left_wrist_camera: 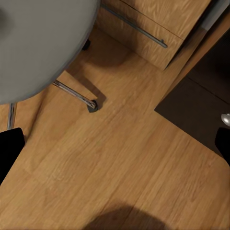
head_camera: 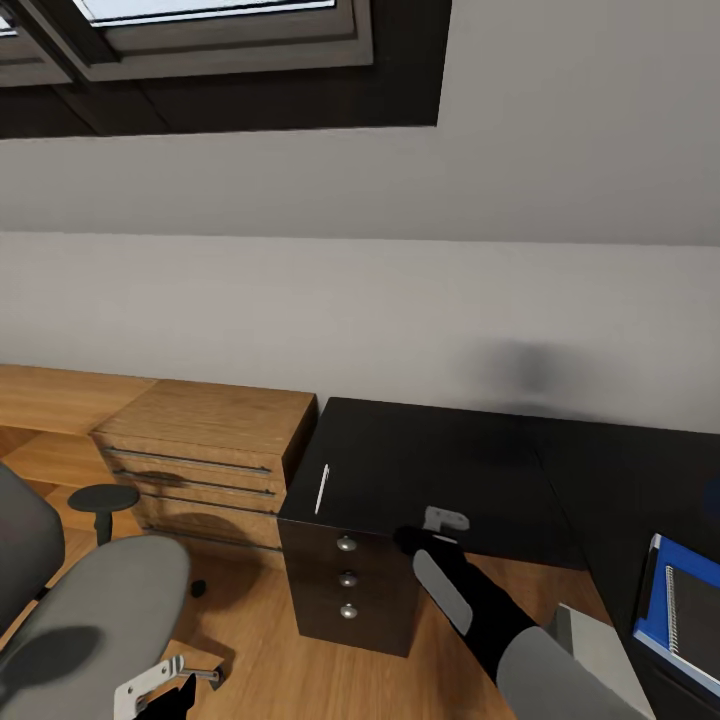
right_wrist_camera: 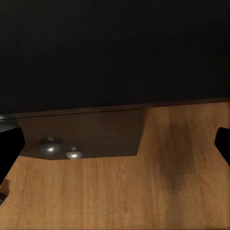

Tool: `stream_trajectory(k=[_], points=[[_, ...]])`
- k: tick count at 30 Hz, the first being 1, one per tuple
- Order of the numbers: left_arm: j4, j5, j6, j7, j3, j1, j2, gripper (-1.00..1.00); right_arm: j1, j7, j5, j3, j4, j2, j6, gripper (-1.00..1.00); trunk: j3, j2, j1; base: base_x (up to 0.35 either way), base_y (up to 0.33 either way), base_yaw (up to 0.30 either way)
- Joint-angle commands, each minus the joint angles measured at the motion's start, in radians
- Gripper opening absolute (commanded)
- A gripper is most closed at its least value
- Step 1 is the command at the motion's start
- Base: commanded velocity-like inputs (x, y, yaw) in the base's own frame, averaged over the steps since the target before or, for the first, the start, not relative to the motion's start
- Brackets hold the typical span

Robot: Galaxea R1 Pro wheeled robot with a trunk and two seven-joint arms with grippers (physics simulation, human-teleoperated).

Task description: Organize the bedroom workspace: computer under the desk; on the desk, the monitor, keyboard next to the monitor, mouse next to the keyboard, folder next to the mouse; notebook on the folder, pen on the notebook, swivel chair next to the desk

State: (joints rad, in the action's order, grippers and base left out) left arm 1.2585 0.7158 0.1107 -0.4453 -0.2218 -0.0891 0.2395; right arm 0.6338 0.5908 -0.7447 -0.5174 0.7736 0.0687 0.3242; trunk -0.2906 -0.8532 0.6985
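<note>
Your right end effector [head_camera: 440, 530] hangs over the front edge of the worktop [head_camera: 440, 460], just above the black drawer unit [head_camera: 345, 590] with its three round silver knobs [head_camera: 347, 544]. In the right wrist view its two dark fingertips [right_wrist_camera: 9, 148] stand at opposite edges of the picture, spread wide, with nothing between them but worktop edge, drawer front and floor; it grips nothing.

Your left end effector [head_camera: 150, 690] sits low at 7 o'clock in the head view, beside the swivel chair [head_camera: 90, 610]. The left wrist view shows its fingertips [left_wrist_camera: 10, 148] likewise far apart over bare wood floor [left_wrist_camera: 124, 163], empty, with the chair's grey seat [left_wrist_camera: 43, 43] and a chrome leg with castor [left_wrist_camera: 76, 95] close by.

The pen [head_camera: 322, 489] lies on the worktop near its left edge, at 9 o'clock from your right end effector and apart from it.

The folder [head_camera: 650, 600] rests on the worktop's right wing at 4 o'clock in the head view, with the notebook [head_camera: 695, 610] lying on top of it, spiral binding visible.

A wooden dresser [head_camera: 210, 450] with long bar handles stands just left of the drawer unit. A dark-framed skylight [head_camera: 200, 40] sits in the sloped wall at 11 o'clock.
</note>
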Motion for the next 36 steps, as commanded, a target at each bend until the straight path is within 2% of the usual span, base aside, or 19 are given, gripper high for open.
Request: stream_trajectory(k=[1,8,14,31,36], points=[[0.002,0.005,0.003,-0.007,-0.002,0.000,0.001,1.00,0.001,0.007,-0.005,-0.004,0.000,-0.002,0.003,1.00,-0.001,-0.001,0.000,0.000,0.000,0.000],[0.001,0.005,0.003,-0.007,-0.002,0.000,0.001,1.00,0.001,0.007,-0.005,-0.006,-0.003,-0.004,0.000,1.00,-0.001,-0.001,0.000,0.000,0.000,0.005],[-0.001,0.006,0.003,-0.007,-0.002,0.000,0.000,1.00,0.001,0.007,-0.004,-0.008,-0.005,-0.001,-0.023,1.00,-0.001,-0.001,0.000,0.000,0.000,0.234],[-0.008,0.003,0.005,-0.006,-0.009,0.000,-0.002,1.00,0.001,0.007,-0.003,-0.010,-0.006,-0.004,-0.028,1.00,-0.008,-0.001,0.000,0.001,0.000,0.269],[-0.011,0.001,0.005,-0.005,-0.025,0.000,-0.002,1.00,0.001,0.005,-0.002,-0.013,-0.007,-0.004,-0.028,1.00,-0.009,-0.001,0.000,0.230,0.000,0.070]])
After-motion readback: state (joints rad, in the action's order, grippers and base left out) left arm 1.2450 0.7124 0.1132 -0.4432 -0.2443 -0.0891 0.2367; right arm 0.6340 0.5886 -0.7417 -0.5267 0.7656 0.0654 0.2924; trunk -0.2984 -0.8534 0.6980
